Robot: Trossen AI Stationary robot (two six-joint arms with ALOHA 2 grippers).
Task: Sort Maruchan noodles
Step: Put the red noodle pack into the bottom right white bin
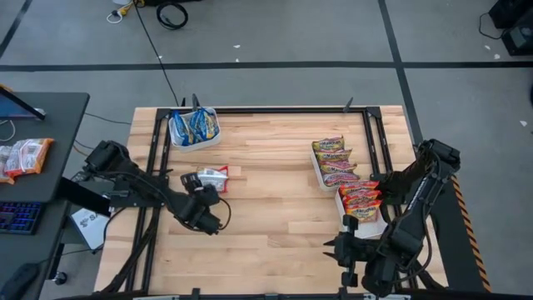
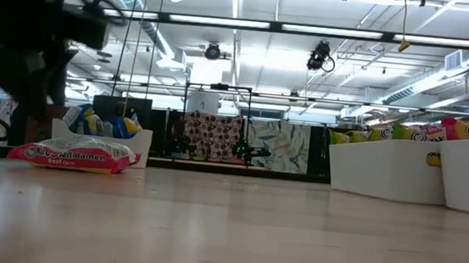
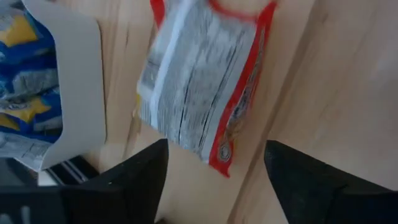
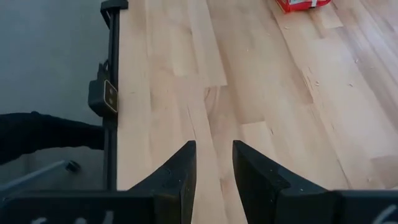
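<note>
While bent low over the wooden desk (image 1: 275, 225), left gripper (image 1: 202, 210) sits just beside silver-white, red-edged crinkly noodle packet (image 1: 212, 177). Left wrist: fingers (image 3: 134, 171) wide, empty. Right wrist: right gripper (image 4: 212, 165) fingers narrow, empty.

The silver-red packet (image 3: 199, 81) is cut off at the frame's edge, its print blurred.

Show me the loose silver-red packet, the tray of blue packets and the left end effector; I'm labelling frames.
Silver-red packet (image 1: 211, 177), high view, its middle.
Tray of blue packets (image 1: 213, 138), high view, its white rim.
Left end effector (image 3: 214, 165), left wrist view, midway between fingertips.
</note>
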